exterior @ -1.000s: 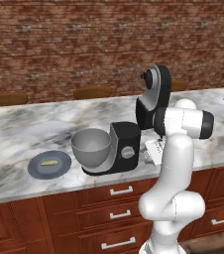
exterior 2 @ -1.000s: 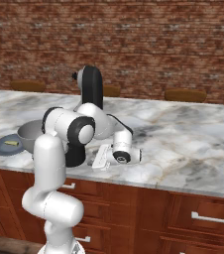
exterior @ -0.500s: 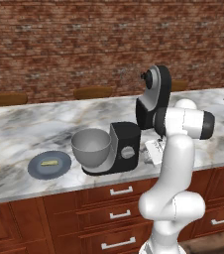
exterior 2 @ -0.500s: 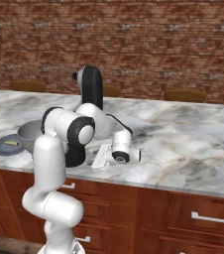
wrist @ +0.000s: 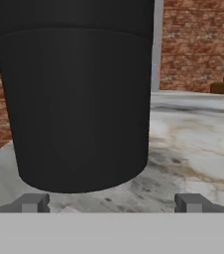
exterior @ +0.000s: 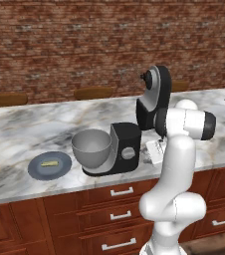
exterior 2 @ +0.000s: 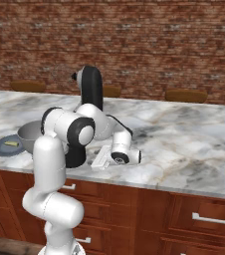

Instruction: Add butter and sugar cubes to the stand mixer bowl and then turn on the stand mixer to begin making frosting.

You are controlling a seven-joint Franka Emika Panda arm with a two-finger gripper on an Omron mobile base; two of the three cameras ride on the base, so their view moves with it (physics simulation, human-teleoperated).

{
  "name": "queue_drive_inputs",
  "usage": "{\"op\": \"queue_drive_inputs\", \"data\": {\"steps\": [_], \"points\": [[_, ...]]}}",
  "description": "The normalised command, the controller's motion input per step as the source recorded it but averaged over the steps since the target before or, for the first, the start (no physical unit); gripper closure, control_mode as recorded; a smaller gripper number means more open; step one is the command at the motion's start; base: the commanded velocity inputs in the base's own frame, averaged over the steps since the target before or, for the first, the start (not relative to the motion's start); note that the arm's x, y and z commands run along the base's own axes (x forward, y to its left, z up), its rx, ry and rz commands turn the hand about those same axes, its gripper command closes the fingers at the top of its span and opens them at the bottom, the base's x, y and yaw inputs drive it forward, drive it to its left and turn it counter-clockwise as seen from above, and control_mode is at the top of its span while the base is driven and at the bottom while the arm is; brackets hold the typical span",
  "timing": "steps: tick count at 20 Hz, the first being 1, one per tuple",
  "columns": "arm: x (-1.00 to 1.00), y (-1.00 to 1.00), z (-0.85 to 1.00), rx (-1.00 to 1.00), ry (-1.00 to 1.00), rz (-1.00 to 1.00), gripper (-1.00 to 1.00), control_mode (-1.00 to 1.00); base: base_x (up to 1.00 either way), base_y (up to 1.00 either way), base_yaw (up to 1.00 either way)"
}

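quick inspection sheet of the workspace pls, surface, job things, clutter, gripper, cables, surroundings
surface: marble counter over wooden drawers
stand mixer: black, head tilted up, silver knob on its side
stand mixer bowl: grey, seated at the mixer base, nothing visible inside
butter: pale yellow stick lying on the plate, left of the bowl
sugar cubes: white printed box on the counter, just right of the mixer
clutter: nothing seen
gripper: open, holding nothing, low over the counter right beside the mixer's black body
cables: nothing seen
surroundings: brick wall behind, chair backs past the counter's far edge
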Motion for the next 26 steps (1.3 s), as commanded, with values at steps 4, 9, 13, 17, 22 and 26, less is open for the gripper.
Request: {"op": "queue_drive_inputs", "data": {"steps": [4,9,13,17,22,26], "points": [[0.18,-0.2,-0.35,0.0,0.0,0.0,-1.0,-1.0,0.0,0.0,0.0],[0.15,-0.23,-0.41,0.0,0.0,0.0,-1.0,-1.0,0.0,0.0,0.0],[0.11,-0.18,-0.39,0.0,0.0,0.0,1.0,-1.0,0.0,0.0,0.0],[0.02,-0.33,-0.35,0.0,-0.03,0.0,1.0,-1.0,0.0,0.0,0.0],[0.0,-0.47,-0.38,0.0,-0.07,0.0,1.0,-1.0,0.0,0.0,0.0],[0.0,-0.4,-0.38,0.0,-0.07,0.0,1.0,-1.0,0.0,0.0,0.0]]}}
